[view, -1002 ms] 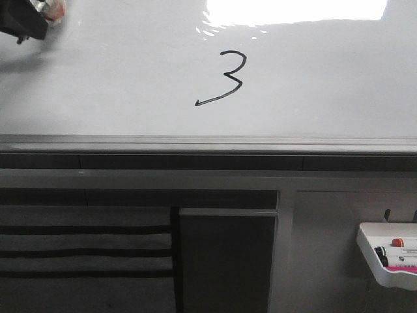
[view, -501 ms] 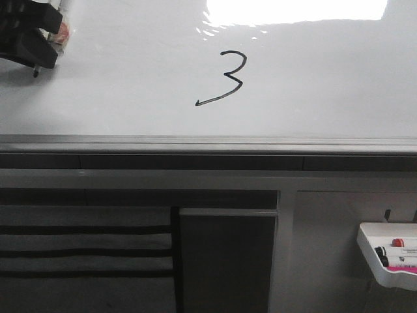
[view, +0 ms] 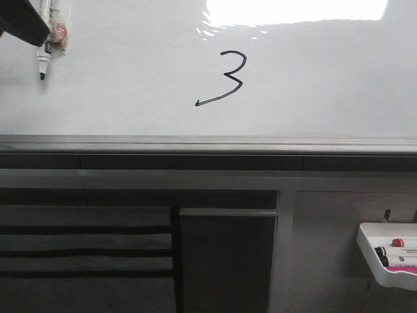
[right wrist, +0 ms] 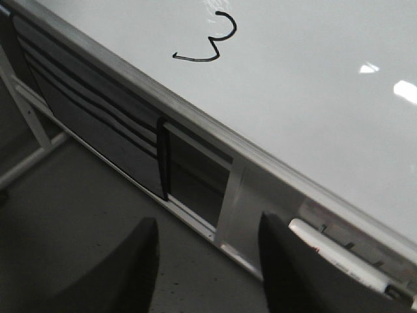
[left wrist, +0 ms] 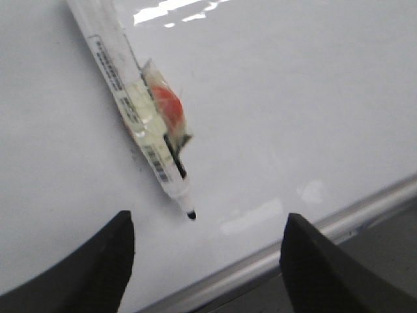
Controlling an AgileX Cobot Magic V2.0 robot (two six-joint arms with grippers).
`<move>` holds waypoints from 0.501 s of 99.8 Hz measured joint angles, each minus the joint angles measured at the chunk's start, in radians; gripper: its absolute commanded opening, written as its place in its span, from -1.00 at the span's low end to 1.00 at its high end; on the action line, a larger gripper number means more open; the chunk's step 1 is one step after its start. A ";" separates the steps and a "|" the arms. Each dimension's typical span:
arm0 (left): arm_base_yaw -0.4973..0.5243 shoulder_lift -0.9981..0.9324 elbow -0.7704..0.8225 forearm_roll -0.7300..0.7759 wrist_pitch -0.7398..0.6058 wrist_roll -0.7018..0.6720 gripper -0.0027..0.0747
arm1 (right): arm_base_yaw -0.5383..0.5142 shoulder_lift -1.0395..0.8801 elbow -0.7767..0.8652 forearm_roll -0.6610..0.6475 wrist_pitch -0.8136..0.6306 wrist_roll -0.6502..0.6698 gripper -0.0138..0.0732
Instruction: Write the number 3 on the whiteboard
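Front view: number 3 point(view: 223, 79) drawn on whiteboard point(view: 130, 98). Left tool point(left wrist: 205, 251) spread wide, marker point(left wrist: 137, 111) lying beyond its fingers. Right tool point(right wrist: 208, 261) released, empty, number 3 far ahead.

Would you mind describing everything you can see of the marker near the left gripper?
The marker is a slim white pen with a printed barcode label along its barrel and a small black tip, uncapped. A clear wrap holding something red is fixed to its side. In the front view it hangs tip-down at the upper left of the whiteboard, well left of the number 3. Whether the tip touches the board is unclear. The left gripper fingers stand wide apart.
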 measured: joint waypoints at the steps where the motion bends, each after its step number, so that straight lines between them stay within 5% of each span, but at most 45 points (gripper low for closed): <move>1: 0.000 -0.006 0.000 0.007 0.008 -0.001 0.25 | 0.000 0.000 0.000 -0.004 0.002 0.027 0.04; 22: 0.000 -0.209 0.000 0.314 0.209 -0.228 -0.05 | 0.000 0.000 0.000 -0.240 0.012 0.468 0.04; 40: 0.000 -0.386 0.034 0.457 0.226 -0.395 -0.43 | 0.000 0.000 0.000 -0.413 0.012 0.588 0.02; 50: 0.000 -0.488 0.119 0.457 0.152 -0.418 -0.66 | 0.000 0.000 0.000 -0.428 0.001 0.600 -0.23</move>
